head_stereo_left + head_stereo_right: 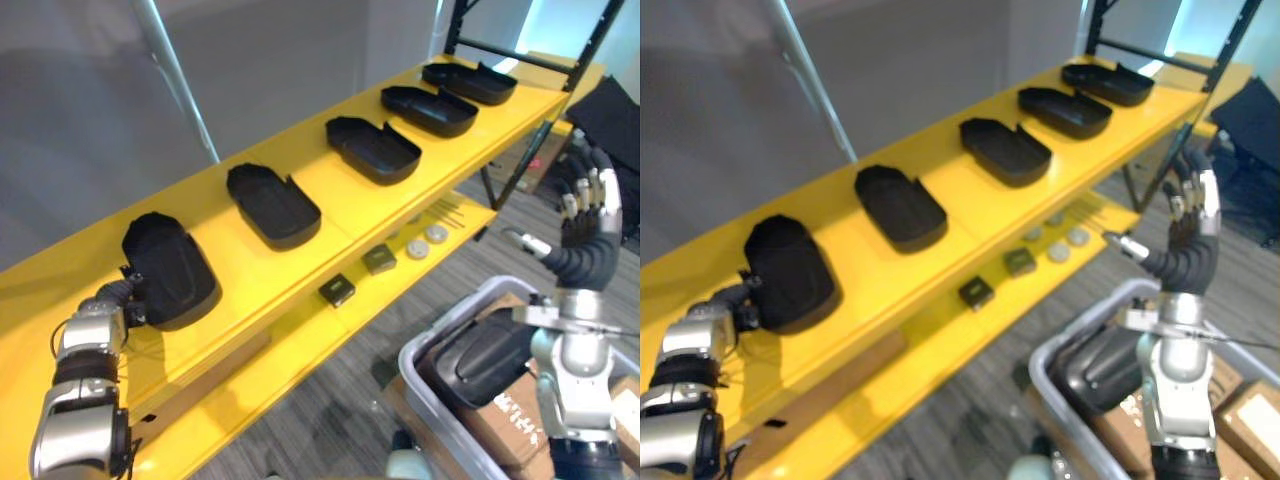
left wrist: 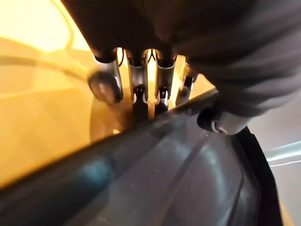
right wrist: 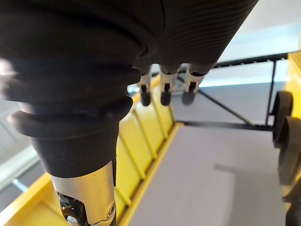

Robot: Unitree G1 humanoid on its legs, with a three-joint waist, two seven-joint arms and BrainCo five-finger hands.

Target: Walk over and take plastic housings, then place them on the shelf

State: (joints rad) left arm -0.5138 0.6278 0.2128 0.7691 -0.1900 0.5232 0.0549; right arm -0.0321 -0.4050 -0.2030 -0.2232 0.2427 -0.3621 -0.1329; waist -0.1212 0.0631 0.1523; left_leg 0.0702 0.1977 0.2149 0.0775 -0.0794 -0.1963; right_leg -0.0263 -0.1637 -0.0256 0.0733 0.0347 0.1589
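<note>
Yellow shelf [image 1: 330,215]: left fingers [image 2: 136,77] release housing [image 1: 170,270] (grey bin [image 1: 445,320] nearby).

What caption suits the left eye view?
Left hand releases the nearest black housing of five on the yellow shelf; right hand raised, open.

Unreadable white print on cardboard box [image 1: 500,425]

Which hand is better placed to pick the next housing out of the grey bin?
Right. The right hand is open, raised near the grey bin with a black housing inside; the left hand is releasing the shelf housing.
</note>
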